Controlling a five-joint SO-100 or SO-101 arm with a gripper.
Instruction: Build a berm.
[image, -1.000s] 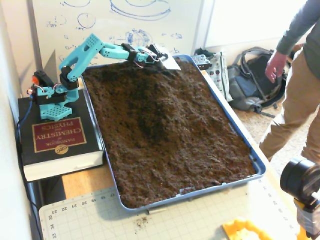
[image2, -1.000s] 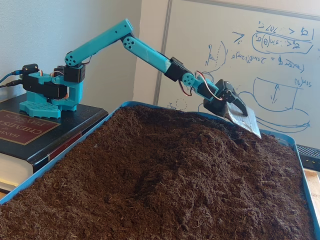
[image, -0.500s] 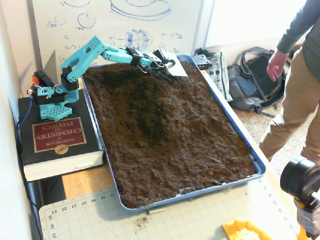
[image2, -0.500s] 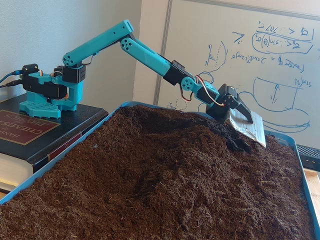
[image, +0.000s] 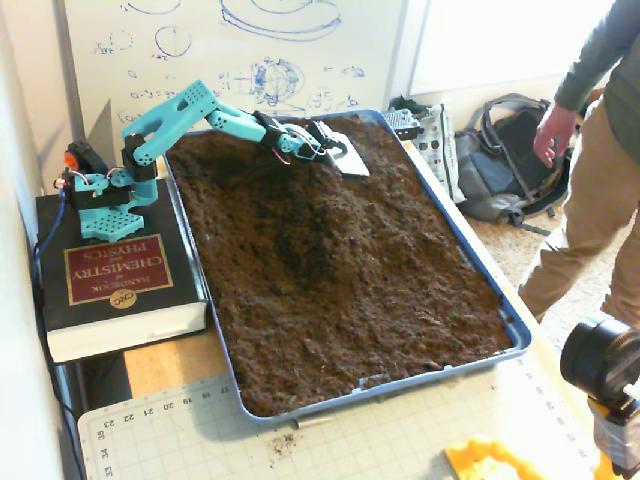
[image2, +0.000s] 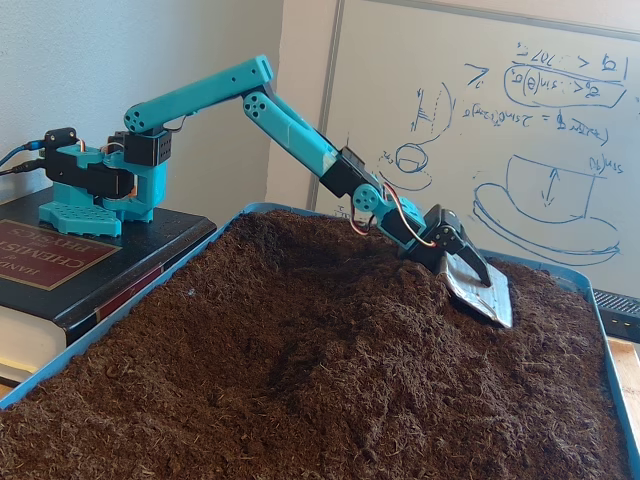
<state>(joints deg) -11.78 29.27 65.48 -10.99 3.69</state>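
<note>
Your gripper (image2: 478, 290) sits low at the far end of the blue tray (image: 480, 268), and the end of it carries a flat silver scoop blade (image2: 483, 292) whose lower edge is touching the soil (image: 400, 290); in the higher fixed view the same blade (image: 345, 155) lies tilted near the tray's far right corner. You cannot tell how far the jaws are parted or whether they are pinching the blade or it is bolted on, since the plate covers the fingertips in both fixed views. From the blade, the berm (image: 315, 235) runs back toward the near end of the tray as a rounded hump down the middle of the bed, with a darker trough along the side nearer the arm's base; in the low fixed view the berm (image2: 330, 340) rises just in front of and below the blade. Behind the gripper, the teal arm (image2: 290, 120) folds back to its base, which stands on a thick black handbook (image: 110, 285) just beside the tray. Well away from the gripper, past the tray's right edge, a person (image: 590, 150) stands near a grey backpack (image: 500, 160). A whiteboard (image2: 500, 110) with blue sketches hangs behind the blade.
</note>
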